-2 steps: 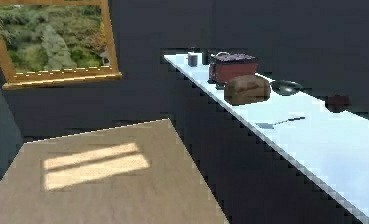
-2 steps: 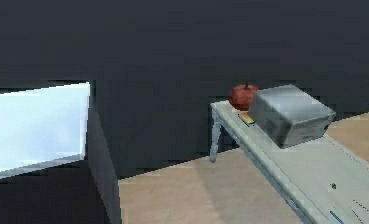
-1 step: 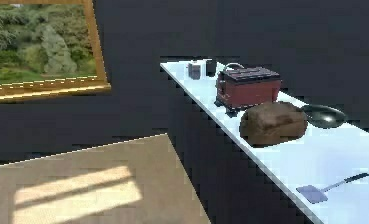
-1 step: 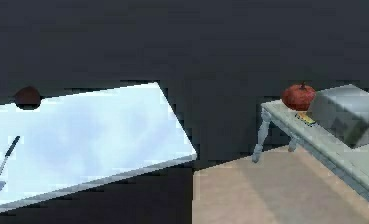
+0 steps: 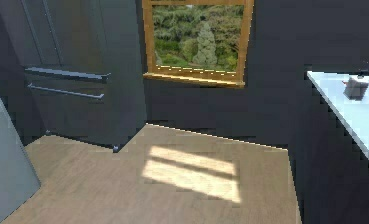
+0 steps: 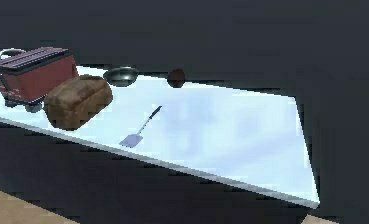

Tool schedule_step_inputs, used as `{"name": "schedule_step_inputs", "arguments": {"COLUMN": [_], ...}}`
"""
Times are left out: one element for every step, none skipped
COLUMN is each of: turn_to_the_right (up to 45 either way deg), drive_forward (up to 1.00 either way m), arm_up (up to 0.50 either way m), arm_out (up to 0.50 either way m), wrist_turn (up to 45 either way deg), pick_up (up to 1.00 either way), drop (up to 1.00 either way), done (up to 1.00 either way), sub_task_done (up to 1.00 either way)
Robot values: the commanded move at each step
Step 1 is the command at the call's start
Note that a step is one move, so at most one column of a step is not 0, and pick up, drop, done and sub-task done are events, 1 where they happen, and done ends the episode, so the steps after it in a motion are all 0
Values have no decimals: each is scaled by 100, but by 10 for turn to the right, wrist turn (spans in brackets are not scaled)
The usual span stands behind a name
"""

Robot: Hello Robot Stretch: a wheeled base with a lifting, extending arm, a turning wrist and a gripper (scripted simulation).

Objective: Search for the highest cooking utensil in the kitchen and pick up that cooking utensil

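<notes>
A spatula (image 6: 140,129) with a dark handle and a flat grey blade lies on the pale countertop (image 6: 242,130) in the arm side view, near its front edge. Beside it, toward the view's left, sits a brown loaf of bread (image 6: 77,101). Behind the loaf stands a small metal bowl (image 6: 121,75).
A red toaster-like appliance (image 6: 32,72) stands at the counter's left end, and a small dark round thing (image 6: 176,76) at the back. In the forward view a dark fridge (image 5: 77,70) stands left, a wood-framed window (image 5: 197,40) ahead, a white counter (image 5: 347,105) right, with wood floor (image 5: 162,175) between.
</notes>
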Motion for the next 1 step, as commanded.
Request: {"name": "schedule_step_inputs", "arguments": {"turn_to_the_right": [0], "drive_forward": [0], "arm_up": [50], "arm_out": [0], "wrist_turn": [0], "pick_up": [0], "drop": [0], "done": [0], "sub_task_done": [0]}}
